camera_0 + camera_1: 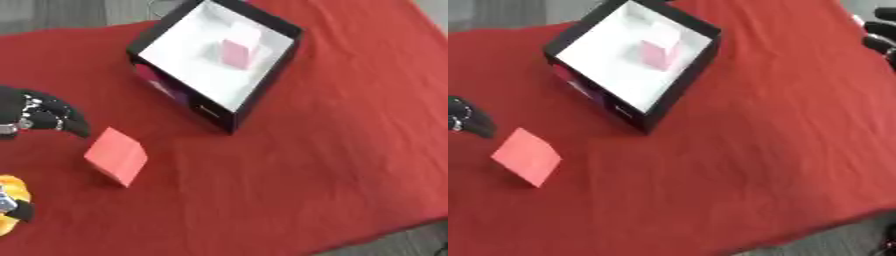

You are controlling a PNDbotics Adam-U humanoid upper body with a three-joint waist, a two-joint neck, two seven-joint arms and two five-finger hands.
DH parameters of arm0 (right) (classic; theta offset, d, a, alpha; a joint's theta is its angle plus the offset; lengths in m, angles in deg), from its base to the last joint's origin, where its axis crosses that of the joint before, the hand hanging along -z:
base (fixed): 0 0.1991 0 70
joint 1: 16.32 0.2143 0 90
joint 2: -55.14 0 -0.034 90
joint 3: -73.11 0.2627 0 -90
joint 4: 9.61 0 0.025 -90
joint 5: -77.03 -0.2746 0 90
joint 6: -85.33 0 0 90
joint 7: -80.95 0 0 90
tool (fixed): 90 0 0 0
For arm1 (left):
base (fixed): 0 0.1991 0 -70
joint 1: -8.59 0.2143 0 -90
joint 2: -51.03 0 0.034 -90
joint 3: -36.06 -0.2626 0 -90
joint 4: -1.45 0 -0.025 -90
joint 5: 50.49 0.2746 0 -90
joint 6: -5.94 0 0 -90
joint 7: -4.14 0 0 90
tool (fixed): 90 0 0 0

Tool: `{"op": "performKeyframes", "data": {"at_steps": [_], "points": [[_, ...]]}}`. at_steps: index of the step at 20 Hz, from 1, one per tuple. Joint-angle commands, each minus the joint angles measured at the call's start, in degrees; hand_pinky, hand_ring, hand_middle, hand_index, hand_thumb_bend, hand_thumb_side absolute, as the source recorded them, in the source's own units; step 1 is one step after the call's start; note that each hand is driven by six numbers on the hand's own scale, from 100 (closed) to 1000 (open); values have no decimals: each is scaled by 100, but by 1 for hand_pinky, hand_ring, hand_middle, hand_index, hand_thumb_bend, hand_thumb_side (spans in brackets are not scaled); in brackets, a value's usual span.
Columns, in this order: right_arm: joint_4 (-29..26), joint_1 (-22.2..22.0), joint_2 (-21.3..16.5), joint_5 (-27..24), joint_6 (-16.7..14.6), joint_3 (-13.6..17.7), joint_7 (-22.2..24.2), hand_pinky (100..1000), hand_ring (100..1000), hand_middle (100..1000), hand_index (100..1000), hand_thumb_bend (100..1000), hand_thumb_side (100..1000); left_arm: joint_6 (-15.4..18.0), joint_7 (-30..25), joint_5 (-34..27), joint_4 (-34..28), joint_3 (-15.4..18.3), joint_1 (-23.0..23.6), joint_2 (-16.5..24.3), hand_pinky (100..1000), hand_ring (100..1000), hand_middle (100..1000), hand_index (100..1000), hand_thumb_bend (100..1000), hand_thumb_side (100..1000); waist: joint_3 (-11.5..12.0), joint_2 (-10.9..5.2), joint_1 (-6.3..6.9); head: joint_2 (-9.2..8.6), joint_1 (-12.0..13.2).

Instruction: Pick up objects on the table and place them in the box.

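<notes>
Left hand [44, 116] hovers just left of the red block [116, 156], fingers curled, holding nothing. Pink block [236, 52] sits in the box [262, 85]. I can't tell the right hand's [880, 31] fingers.

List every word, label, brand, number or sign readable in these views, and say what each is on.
None can be read.
The box has a small pale mark on its dark outer wall, too blurred to read.
The red block and the pink block in the box show no text.
</notes>
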Motion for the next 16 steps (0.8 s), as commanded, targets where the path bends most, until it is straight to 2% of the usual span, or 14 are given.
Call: {"op": "performKeyframes", "data": {"at_steps": [1, 16], "points": [[-54, 49, -72, 16, -3, 27, 26, 866, 833, 794, 886, 100, 637, 717, -681, -28, 144, -10, -169, -3, 880, 886, 811, 890, 756, 423, -15, 2, -51, -89, 18], [-23, 87, -51, 25, 37, 26, 94, 867, 829, 790, 887, 100, 646, 1079, -1033, -1, 591, -346, -642, -538, 880, 887, 815, 891, 737, 404, -56, 10, -40, -116, 46]]}}
